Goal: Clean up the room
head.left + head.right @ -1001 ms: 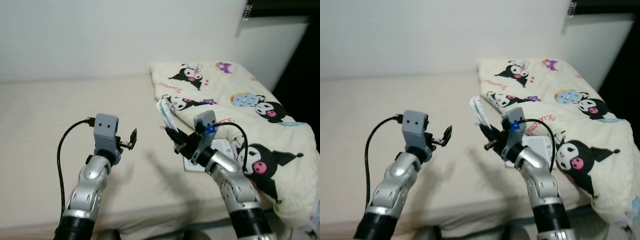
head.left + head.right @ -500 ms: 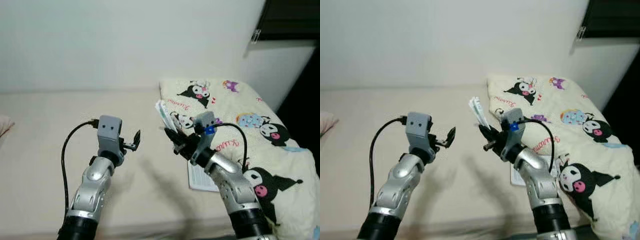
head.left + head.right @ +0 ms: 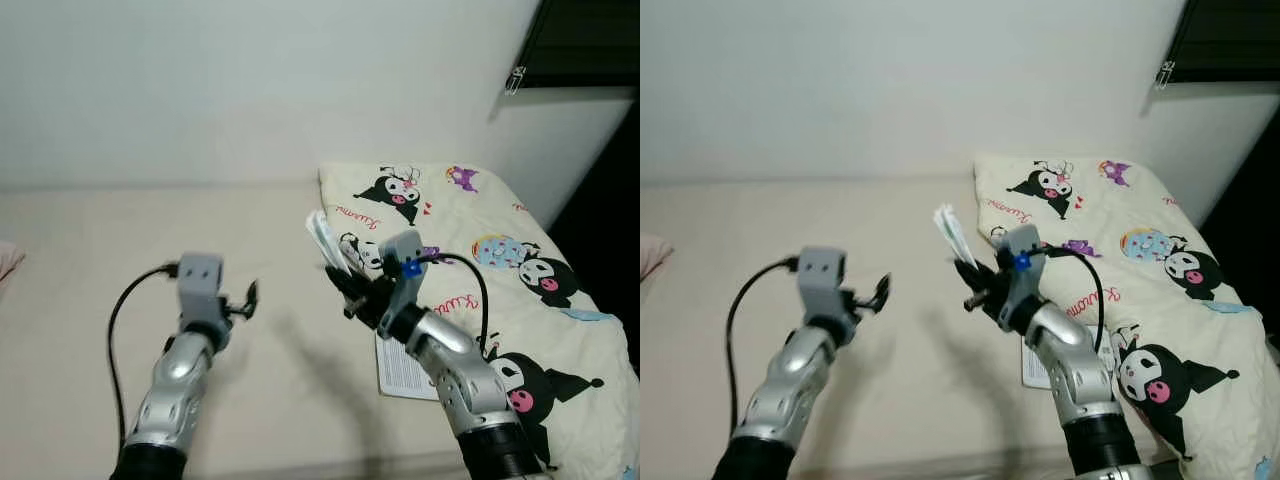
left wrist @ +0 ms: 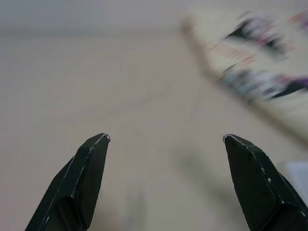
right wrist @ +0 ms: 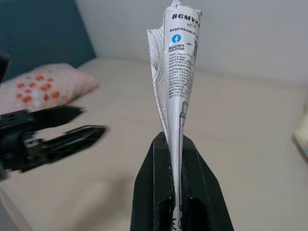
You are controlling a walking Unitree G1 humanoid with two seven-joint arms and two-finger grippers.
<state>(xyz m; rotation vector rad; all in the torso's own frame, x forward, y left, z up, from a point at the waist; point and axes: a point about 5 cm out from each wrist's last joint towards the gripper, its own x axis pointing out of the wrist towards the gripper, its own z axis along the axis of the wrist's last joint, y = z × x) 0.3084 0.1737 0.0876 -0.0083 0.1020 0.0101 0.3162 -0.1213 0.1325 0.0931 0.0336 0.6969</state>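
Above the beige bed (image 3: 90, 260), the right end effector (image 5: 175, 144) pinches a folded leaflet (image 5: 175, 72); the left end effector (image 4: 166, 139) gapes empty.

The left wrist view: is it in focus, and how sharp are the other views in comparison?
Left wrist view: the open left claw is fairly sharp, the printed blanket behind it blurred. Right wrist view: the folded leaflet in the right claw has readable print; the pillow is soft. Eye views: evenly lit, with soft arm shadows on the bed.
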